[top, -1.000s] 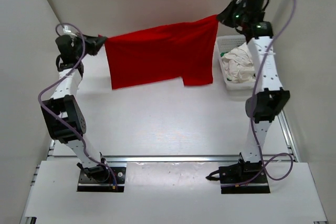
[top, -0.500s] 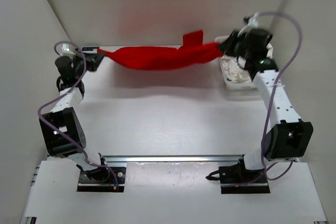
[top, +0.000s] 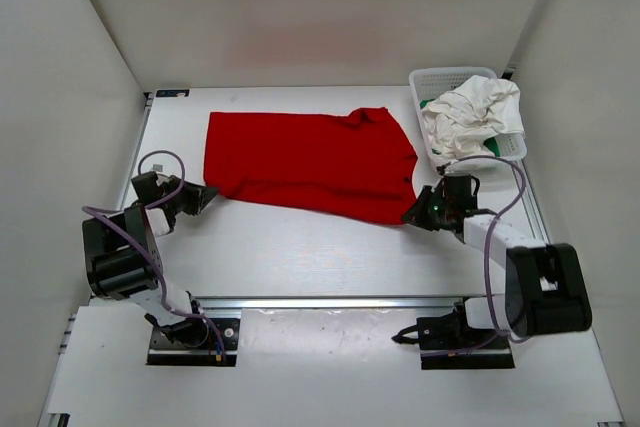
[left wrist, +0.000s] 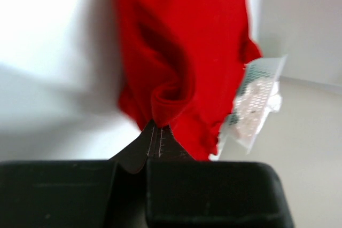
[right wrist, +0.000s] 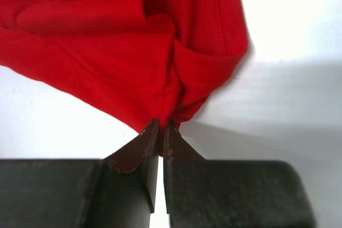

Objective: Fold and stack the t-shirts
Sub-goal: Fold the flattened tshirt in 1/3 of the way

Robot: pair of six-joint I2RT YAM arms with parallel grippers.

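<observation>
White tabletop point(top: 300, 257), plain white walls. My left gripper point(top: 207, 194) is low at the table, jaws pinched tight on the near-left corner of the red t-shirt point(top: 310, 162), which lies spread mid-table. My right gripper point(top: 408, 219) is clamped the same way on the near-right corner. Risk: both bites are thin bunched hem, so an uneven pull skews the cloth or a corner slips out. White t-shirt point(top: 470, 112) is heaped in the basket point(top: 428, 79), far right. No readable labels or writing.

White table point(top: 300, 257), plain pale walls point(top: 320, 7) on three sides, metal rail point(top: 330, 300) along near edge, soft even light
</observation>
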